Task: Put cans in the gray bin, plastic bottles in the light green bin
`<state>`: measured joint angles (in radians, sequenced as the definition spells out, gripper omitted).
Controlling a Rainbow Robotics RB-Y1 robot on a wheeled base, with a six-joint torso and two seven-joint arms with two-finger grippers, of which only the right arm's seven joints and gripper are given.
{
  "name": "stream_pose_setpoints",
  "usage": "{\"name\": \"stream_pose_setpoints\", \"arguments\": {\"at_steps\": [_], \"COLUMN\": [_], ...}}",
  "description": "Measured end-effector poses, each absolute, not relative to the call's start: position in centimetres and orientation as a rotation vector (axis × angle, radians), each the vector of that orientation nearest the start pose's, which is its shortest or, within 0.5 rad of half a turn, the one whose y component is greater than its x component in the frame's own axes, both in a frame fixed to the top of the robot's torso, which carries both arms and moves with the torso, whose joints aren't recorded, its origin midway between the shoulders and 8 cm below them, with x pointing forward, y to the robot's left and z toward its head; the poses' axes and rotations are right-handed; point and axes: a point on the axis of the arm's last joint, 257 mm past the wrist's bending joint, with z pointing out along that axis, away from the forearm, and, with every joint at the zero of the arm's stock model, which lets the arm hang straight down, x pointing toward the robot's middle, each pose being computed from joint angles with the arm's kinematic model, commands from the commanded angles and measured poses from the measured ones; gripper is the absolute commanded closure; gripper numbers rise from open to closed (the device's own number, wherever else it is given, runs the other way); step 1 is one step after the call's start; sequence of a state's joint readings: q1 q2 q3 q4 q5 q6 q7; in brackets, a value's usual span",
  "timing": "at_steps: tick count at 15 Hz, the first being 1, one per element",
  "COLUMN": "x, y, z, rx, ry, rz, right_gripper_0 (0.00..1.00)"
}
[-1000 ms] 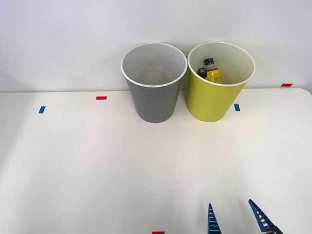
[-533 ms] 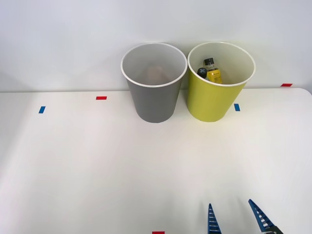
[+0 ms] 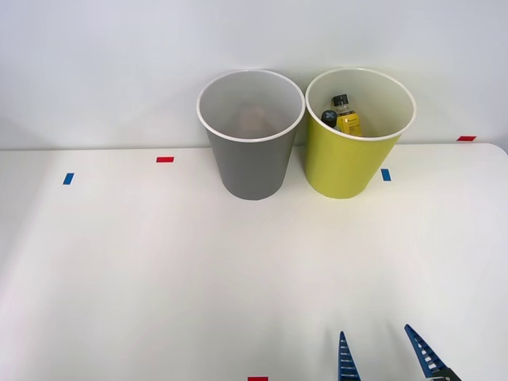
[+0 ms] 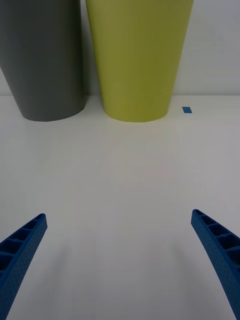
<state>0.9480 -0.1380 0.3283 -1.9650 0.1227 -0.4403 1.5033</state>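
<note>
The gray bin (image 3: 251,155) stands upright at the back of the table, and its wall also fills one upper corner of the right wrist view (image 4: 42,60). A faint reddish tint shows low inside it; I cannot make out the cans. Touching distance to its right stands the light green bin (image 3: 349,163) (image 4: 137,60). Inside it lie the plastic bottles (image 3: 343,115), black-capped, one with a yellow label. My right gripper (image 3: 375,330) (image 4: 118,215) hovers open near the table's front edge, well short of both bins, with nothing between its fingers.
Small tape marks dot the white table: blue (image 3: 68,178), red (image 3: 164,159), blue (image 3: 386,175) (image 4: 187,110), red (image 3: 466,138) and red (image 3: 257,379) at the front edge. A white wall rises right behind the bins.
</note>
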Motion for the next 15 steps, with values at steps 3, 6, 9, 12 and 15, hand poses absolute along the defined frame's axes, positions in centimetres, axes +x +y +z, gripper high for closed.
{"name": "stream_pose_setpoints", "arguments": {"at_steps": [3,6,9,12,15], "x": [26.11,26.11,26.11,26.11,26.11], "y": [-18.54,-18.54,-18.54,-18.54,-18.54], "z": [-28.83,-28.83,-28.83,-28.83,-28.83], "rx": [-0.069,-0.069,-0.069,-0.069,-0.069], "ry": [1.653,1.653,1.653,1.653,1.653], "rz": [0.062,0.062,0.062,0.062,0.062], "right_gripper_0": [0.0,0.0,0.0,0.0,0.0]}}
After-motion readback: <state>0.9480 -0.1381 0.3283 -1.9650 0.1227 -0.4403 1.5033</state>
